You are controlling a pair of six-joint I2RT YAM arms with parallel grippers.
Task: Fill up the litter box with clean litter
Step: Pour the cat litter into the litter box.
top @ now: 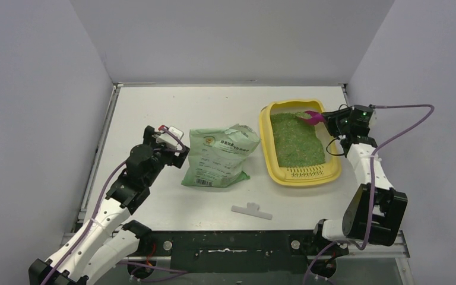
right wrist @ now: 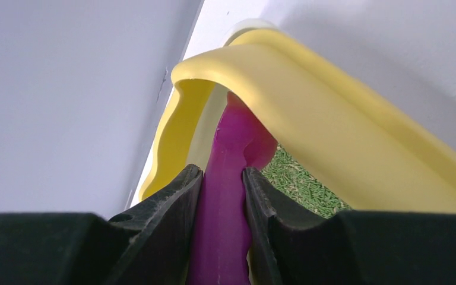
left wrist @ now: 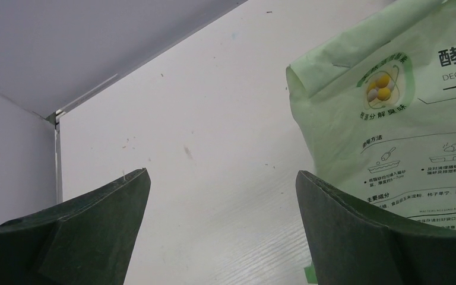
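White table [top: 214,107], grey walls. You've got the yellow litter box [top: 265,148] at right, green litter [top: 297,142] spread inside. Green bag [top: 219,157] lies mid-table. Your right claw [right wrist: 221,172] clamps the magenta scoop [top: 312,117] over the box's far end. Your left claw [left wrist: 222,178] gapes wide beside the bag, empty.

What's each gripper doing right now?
Left gripper: open, holding nothing, next to the green bag.
Right gripper: closed on the magenta scoop at the litter box.
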